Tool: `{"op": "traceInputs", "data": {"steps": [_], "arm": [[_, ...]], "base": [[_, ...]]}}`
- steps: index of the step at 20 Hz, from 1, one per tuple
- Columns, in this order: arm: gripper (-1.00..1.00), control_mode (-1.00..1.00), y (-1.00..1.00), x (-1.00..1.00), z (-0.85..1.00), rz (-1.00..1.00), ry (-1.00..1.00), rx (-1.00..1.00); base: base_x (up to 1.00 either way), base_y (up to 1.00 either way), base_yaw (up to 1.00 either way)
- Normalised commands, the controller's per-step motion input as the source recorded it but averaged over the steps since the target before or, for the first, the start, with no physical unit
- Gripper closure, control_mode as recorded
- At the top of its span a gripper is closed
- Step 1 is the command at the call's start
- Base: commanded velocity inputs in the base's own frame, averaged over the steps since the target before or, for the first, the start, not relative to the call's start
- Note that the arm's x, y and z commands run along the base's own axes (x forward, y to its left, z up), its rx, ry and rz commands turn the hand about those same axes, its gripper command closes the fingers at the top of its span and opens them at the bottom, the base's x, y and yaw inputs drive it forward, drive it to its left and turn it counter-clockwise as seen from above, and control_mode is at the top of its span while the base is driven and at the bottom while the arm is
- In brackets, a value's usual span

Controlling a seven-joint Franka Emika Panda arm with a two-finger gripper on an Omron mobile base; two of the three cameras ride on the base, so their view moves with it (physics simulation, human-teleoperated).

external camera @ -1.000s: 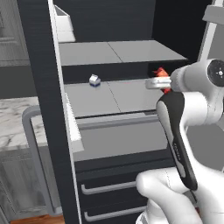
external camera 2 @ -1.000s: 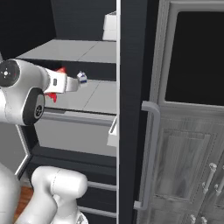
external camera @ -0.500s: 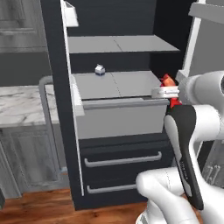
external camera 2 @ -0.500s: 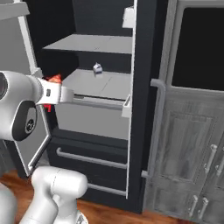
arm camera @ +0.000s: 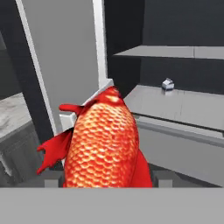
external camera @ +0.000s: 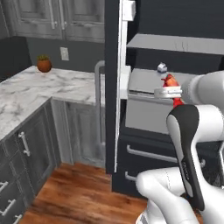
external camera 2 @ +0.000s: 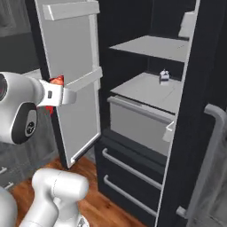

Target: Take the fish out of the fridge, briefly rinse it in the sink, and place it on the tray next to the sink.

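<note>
The fish point(arm camera: 103, 142) is being clamped between the jaws of the gripper point(arm camera: 105, 177), outside the fridge point(external camera 2: 133, 146) and in front of its open door. Farther off, at about one o'clock in the hand view, a small carton point(arm camera: 167, 84) is being carried by a grey shelf point(arm camera: 183, 105).

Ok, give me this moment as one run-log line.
stage: fish out of fridge | claw: shut on fish | fridge: door open, small carton on shelf | rinse: not yet done
</note>
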Motion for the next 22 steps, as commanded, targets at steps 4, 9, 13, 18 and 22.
{"op": "traceInputs", "data": {"steps": [4,9,13,18,22], "arm": [[1.0,1.0,0.0,0.0,0.0,0.0,0.0,0.0],[1.0,1.0,0.0,0.0,0.0,0.0,0.0,0.0],[1.0,1.0,0.0,0.0,0.0,0.0,0.0,0.0],[1.0,1.0,0.0,0.0,0.0,0.0,0.0,0.0],[1.0,1.0,0.0,0.0,0.0,0.0,0.0,0.0]], "base": [[-0.66,-0.11,0.76],[-0.57,-0.06,0.79],[-0.51,-0.03,0.82],[-0.12,0.03,0.93],[-0.04,0.11,0.9]]}}
